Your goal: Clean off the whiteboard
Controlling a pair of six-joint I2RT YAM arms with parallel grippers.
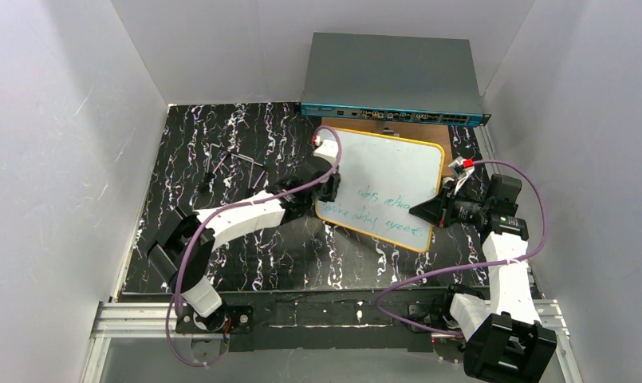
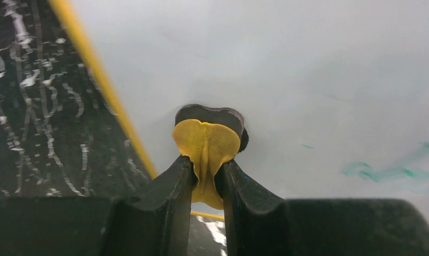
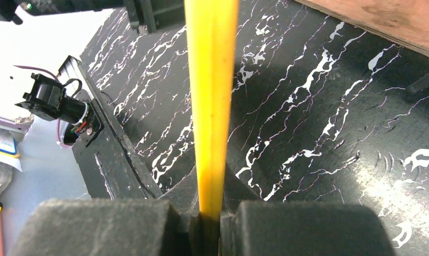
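Our left gripper (image 2: 207, 178) is clenched on a yellow eraser pad (image 2: 207, 140) with a dark backing, set against the whiteboard (image 1: 389, 163) just inside its left rim. Our right gripper (image 3: 209, 213) pinches the board's yellow rim on the right edge, about midway along it. Green-blue writing (image 1: 385, 210) runs across the board's near half, between the two grippers, and the far half shows plain white. The board is held up skewed above the far right part of the black marbled worktop (image 1: 222, 211), its far edge at a brown wooden board (image 1: 397, 124) below a grey box (image 1: 389, 72). A broad stretch of worktop runs from the board's left rim to the left edge.
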